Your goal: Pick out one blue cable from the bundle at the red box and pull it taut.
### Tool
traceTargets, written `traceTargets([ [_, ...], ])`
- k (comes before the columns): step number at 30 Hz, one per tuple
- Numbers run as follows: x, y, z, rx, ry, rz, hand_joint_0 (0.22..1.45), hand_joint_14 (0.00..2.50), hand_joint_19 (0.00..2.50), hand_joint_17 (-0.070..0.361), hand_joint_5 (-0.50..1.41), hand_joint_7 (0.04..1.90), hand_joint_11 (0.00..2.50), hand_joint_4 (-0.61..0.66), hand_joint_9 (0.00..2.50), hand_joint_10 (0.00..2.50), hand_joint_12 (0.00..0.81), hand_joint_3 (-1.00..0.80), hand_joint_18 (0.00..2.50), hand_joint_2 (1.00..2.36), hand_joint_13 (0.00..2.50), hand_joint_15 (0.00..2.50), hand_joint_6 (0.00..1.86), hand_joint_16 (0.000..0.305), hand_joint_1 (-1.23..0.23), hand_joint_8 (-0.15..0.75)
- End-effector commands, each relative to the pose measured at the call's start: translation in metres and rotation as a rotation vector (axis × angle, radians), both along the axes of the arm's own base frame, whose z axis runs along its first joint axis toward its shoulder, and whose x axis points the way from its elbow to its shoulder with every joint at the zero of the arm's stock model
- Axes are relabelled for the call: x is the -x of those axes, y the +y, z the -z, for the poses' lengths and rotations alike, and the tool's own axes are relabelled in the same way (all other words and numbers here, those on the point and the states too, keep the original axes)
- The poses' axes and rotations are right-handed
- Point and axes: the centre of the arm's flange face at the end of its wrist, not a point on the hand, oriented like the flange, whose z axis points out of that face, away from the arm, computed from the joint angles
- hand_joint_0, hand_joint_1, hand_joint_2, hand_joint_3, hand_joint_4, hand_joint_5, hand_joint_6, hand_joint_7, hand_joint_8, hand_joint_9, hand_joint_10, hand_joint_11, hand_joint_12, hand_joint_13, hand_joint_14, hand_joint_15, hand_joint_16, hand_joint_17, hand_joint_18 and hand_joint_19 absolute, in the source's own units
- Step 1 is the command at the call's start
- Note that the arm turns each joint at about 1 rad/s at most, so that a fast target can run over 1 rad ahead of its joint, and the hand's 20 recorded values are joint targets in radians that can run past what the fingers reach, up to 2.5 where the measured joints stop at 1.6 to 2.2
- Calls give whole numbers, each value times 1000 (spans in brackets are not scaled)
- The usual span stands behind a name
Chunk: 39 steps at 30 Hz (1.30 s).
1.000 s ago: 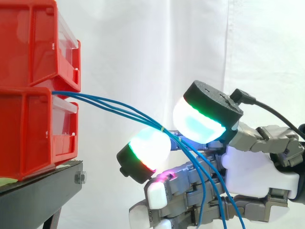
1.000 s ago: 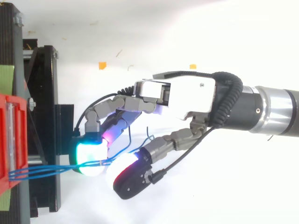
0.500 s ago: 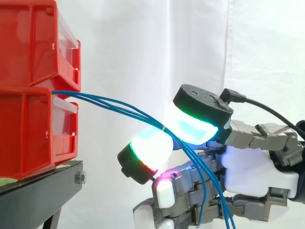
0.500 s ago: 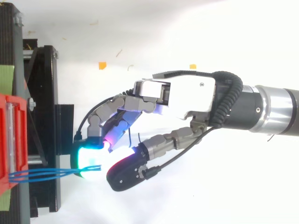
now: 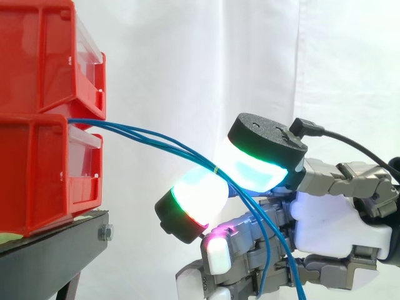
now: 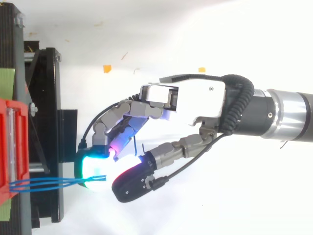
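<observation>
Three thin blue cables (image 5: 156,139) leave the gap between the stacked red bins (image 5: 37,169) and slope down to the right, tied together at a small yellow band. They pass between a glowing fingertip (image 5: 194,199) and the thumb pad above it, then hang down in front of my hand (image 5: 337,228). Seen from above, the cables (image 6: 44,183) run from the red bin (image 6: 10,147) to my hand (image 6: 195,100). There the thumb and a curled finger are closed together on the bundle. How many cables the pads grip is hidden.
The bins sit on a black stand (image 5: 50,250) at the left, with a white curtain behind. From above, the stand (image 6: 49,122) lies left of my fingers, and two small orange scraps (image 6: 107,68) lie on the white floor.
The thumb has swung in toward the glowing fingertip and closed on the cables. The hanging cable ends have shifted a little left. Since half a second ago almost nothing has moved.
</observation>
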Motion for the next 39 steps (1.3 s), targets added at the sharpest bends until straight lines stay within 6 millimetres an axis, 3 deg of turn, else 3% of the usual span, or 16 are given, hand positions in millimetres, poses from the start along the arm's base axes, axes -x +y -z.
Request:
traceTargets([
  [1,0,0,0,0,1,0,599,12,586,109,-120,778,548,80,954,23,329,-181,627,1014,779,296,898,49,-667,309],
  [5,-1,0,-1,0,-2,0,585,13,611,101,-124,775,569,85,955,23,317,-230,599,1016,770,309,892,45,-673,296],
  [11,-1,0,-1,-1,-2,1,514,12,607,107,-116,796,551,105,981,23,330,-500,624,1000,787,304,854,48,-657,308],
  [20,-1,0,-2,-1,-4,1,420,12,573,125,-112,793,549,135,997,23,368,-500,676,1000,806,288,826,56,-694,331],
  [25,-1,0,-2,-1,-4,1,558,13,600,102,-112,846,577,75,997,27,311,-500,614,1000,778,314,854,45,-819,278],
  [27,-1,0,-1,-1,-2,1,610,13,605,98,-112,843,579,-9,997,25,302,-386,616,1010,778,311,878,43,-834,275],
  [31,-1,0,-1,-5,-1,1,627,13,601,96,-110,800,585,-78,1033,26,301,-252,650,1018,801,317,926,43,-836,278],
  [39,-2,-1,-4,-7,-4,3,639,14,599,96,-95,830,600,-107,1070,27,307,-191,666,1021,809,320,933,43,-842,281],
])
